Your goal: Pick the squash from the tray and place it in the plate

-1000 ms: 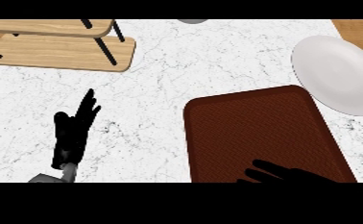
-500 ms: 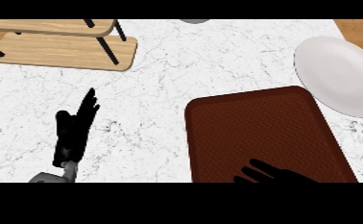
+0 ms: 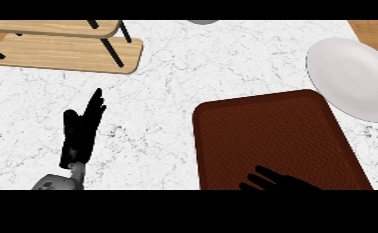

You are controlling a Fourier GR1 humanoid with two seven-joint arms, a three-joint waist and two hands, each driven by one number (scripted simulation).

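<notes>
Fingers, left hand [image 3: 80,136]: straight and relaxed, pointing up toward 12 o'clock, holding nothing; the thumb stands a little out to the side.
Fingers, right hand [image 3: 275,181]: only dark fingertips show at the lower edge, over the tray; whether they are spread or curled round something I cannot tell.
Left hand, place: at about 8 o'clock on the counter [image 3: 192,72], resting, well apart from the tray; a bit of grey forearm shows under it.
Right hand, place: at about 5 o'clock, above the near edge of the tray.
Tray [image 3: 277,132]: dark brown-red, rectangular with rounded corners, lying a little turned, at 4 o'clock from the middle; its visible surface is bare.
Squash: not visible anywhere; if it is under the right hand, the hand hides it, and I cannot tell.
Plate [image 3: 347,77]: white, at 2 o'clock, just beside the far right corner of the tray, cut by the right edge.
Wooden rack [image 3: 70,52]: at 10 o'clock, light boards with black rods.
Counter: white marble with grey veins.
</notes>
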